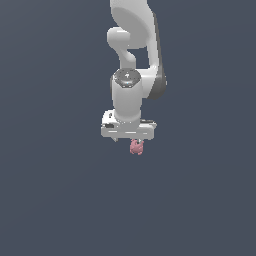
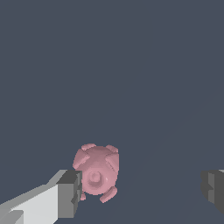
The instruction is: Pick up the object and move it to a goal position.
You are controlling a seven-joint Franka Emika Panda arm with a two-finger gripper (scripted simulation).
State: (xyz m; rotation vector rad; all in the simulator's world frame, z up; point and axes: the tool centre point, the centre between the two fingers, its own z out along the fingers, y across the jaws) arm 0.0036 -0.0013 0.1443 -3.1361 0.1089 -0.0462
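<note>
A white Franka Panda arm (image 1: 134, 55) reaches down from the top of the exterior view against a plain dark blue-grey background, ending in a white gripper bar. The gripper (image 1: 134, 141) points straight down, and a small pink lumpy object (image 1: 136, 147) shows just beneath the bar, slightly toward the exterior view's right of the bar's middle. In the wrist view, the 2 dark grey fingertip pads (image 2: 70, 194) are spread wide apart, 1 at each side of the frame, so the gripper (image 2: 142, 189) is open. The pink object (image 2: 96, 169), rounded with several little bumps around its edge, sits right next to 1 pad, seemingly touching or almost touching it, while the other pad stands well apart from it. Nothing is clamped between the fingers. The pictures do not show whether the object rests on a surface.
</note>
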